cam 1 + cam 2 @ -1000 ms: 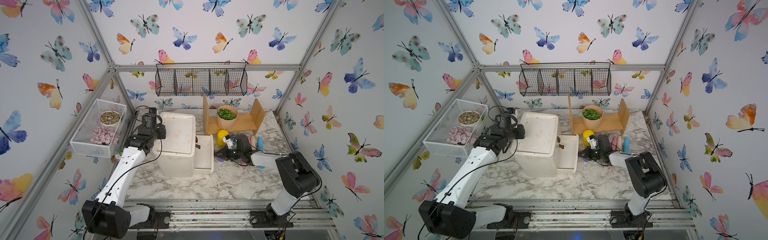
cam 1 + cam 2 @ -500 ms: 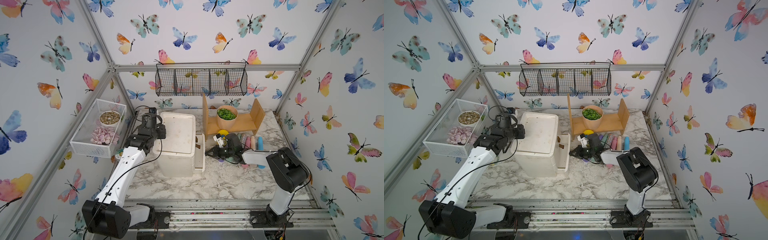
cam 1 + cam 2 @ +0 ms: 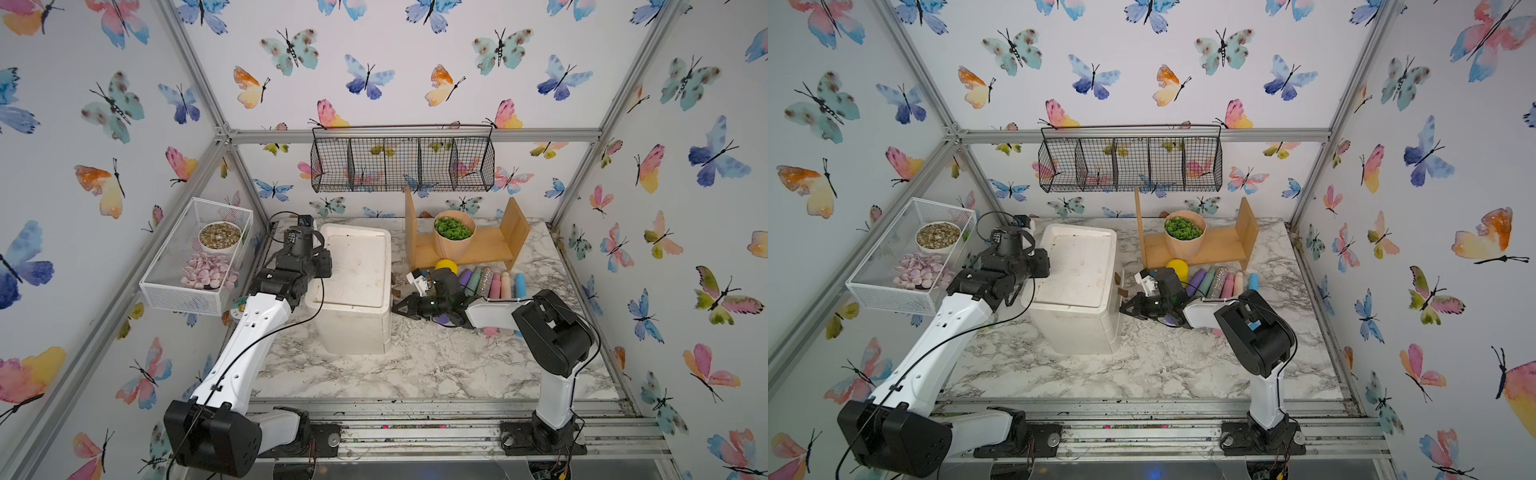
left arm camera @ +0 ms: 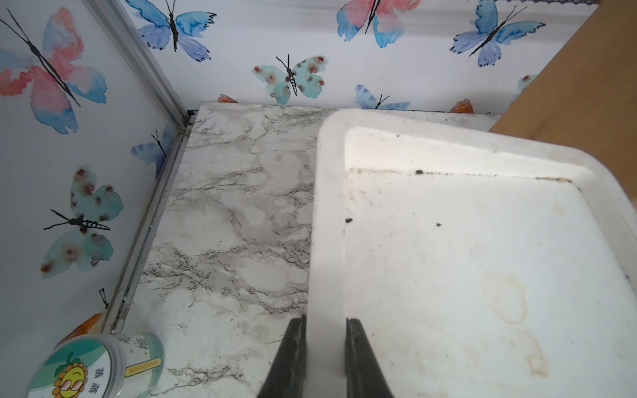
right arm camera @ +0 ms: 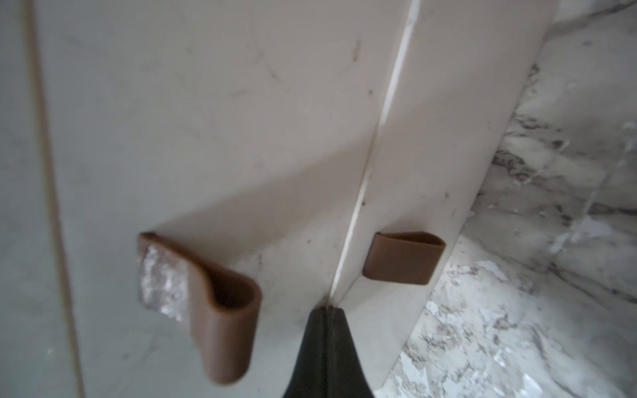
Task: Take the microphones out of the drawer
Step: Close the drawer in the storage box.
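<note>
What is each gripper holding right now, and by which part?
The left gripper clamps the raised top rim of the white plastic drawer unit. The right gripper is shut on nothing, tips at a drawer-front seam.

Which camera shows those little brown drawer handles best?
The right wrist view: both brown handles sit close up, ahead of the shut right gripper. Both top views show them only as tiny specks on the white drawer unit; the left wrist view shows none.
</note>
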`<state>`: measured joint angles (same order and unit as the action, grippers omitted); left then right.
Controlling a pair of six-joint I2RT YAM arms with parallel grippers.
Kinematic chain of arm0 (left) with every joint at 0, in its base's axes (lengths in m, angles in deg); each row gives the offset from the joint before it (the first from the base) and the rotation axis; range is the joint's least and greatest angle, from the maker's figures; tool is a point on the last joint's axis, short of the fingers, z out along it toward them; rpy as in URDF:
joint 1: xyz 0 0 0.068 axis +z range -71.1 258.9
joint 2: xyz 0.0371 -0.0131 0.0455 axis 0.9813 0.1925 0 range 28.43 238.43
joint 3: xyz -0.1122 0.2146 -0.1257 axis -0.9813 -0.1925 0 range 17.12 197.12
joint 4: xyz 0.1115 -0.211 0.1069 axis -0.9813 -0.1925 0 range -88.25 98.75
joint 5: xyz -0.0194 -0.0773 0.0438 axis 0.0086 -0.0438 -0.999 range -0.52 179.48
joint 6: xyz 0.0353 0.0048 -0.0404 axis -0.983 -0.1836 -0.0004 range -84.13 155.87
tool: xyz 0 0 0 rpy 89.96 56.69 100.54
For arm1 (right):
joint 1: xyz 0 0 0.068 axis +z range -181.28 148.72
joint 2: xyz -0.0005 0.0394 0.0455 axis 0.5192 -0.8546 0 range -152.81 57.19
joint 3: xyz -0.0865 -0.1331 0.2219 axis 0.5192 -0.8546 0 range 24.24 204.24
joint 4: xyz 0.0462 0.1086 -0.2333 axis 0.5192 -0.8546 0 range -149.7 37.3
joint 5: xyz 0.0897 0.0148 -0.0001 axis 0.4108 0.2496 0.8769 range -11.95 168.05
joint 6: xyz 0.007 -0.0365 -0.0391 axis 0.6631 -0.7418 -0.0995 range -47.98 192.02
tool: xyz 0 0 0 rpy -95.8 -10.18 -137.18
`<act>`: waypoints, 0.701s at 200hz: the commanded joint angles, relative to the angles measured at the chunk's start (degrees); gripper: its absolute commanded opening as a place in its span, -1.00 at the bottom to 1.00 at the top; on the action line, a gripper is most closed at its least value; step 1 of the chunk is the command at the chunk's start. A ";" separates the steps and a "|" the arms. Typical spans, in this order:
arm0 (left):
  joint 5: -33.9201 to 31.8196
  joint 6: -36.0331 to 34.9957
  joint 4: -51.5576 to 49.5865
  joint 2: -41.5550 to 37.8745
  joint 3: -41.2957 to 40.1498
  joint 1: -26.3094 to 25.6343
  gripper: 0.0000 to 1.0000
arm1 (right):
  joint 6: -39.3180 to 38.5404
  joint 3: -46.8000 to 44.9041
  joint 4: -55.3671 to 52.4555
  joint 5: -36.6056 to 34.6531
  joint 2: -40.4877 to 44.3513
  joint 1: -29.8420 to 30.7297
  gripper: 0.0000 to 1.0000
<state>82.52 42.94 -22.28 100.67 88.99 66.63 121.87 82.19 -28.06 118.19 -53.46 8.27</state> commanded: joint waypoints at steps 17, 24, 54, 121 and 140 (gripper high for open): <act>3.60 3.83 -0.22 1.37 -0.60 -0.64 -1.00 | 0.25 2.10 1.45 -0.32 -0.76 2.29 -0.97; 3.55 3.70 -0.18 1.38 -0.38 -0.58 -1.00 | -0.59 2.08 0.57 -1.15 -0.09 2.29 -0.97; 3.59 3.55 -0.18 1.24 1.01 -0.61 -1.00 | -9.09 4.48 -10.93 -7.46 3.96 2.29 -0.90; 4.23 4.18 0.19 -0.66 6.38 -0.49 0.27 | -25.60 9.16 -33.93 -38.09 17.12 2.24 -0.56; 1.67 3.75 -0.59 -1.68 8.44 -0.46 0.53 | -29.80 9.46 -37.67 -50.53 20.74 2.25 -0.45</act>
<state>84.61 46.11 -23.17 101.22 94.11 66.32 100.41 90.59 -56.34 88.07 -36.39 10.59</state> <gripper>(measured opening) 0.686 0.257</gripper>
